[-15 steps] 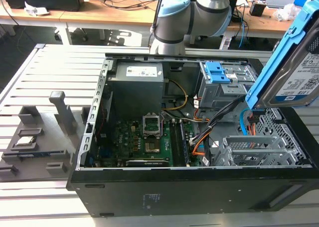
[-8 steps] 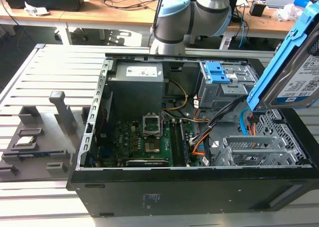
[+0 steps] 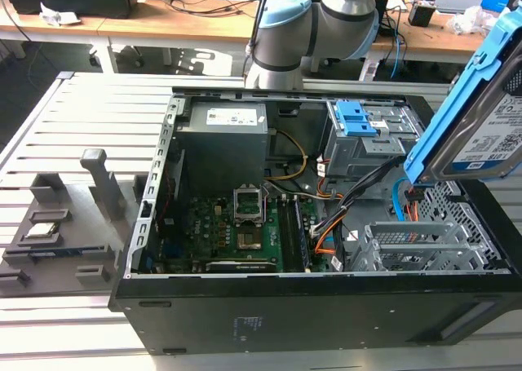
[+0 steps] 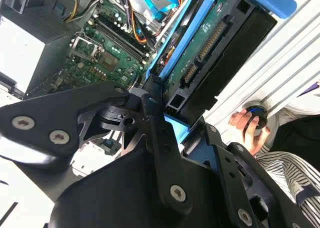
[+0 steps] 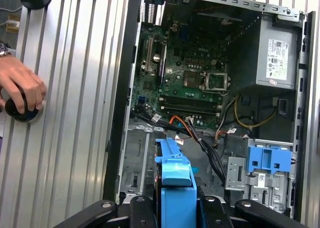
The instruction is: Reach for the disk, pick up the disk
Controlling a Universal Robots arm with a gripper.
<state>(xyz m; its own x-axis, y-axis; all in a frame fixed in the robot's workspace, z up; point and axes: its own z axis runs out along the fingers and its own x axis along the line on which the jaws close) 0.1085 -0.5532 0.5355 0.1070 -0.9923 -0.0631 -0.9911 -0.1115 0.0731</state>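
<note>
The disk [image 3: 481,118] hangs in open air above the computer case [image 3: 326,314], clear of its cables [image 3: 359,193].

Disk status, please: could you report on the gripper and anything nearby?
Gripper shut on disk. Disk lifted above open computer case. A person's hand rests on table beside case.

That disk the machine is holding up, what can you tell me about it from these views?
The disk is a flat silver hard drive with a white-and-blue label, framed by a bright blue plastic bracket. It hangs tilted in the air above the open computer case, clear of its bays. The second wrist view shows its green circuit board and connector edge. The gripper is shut on its blue bracket.
</note>
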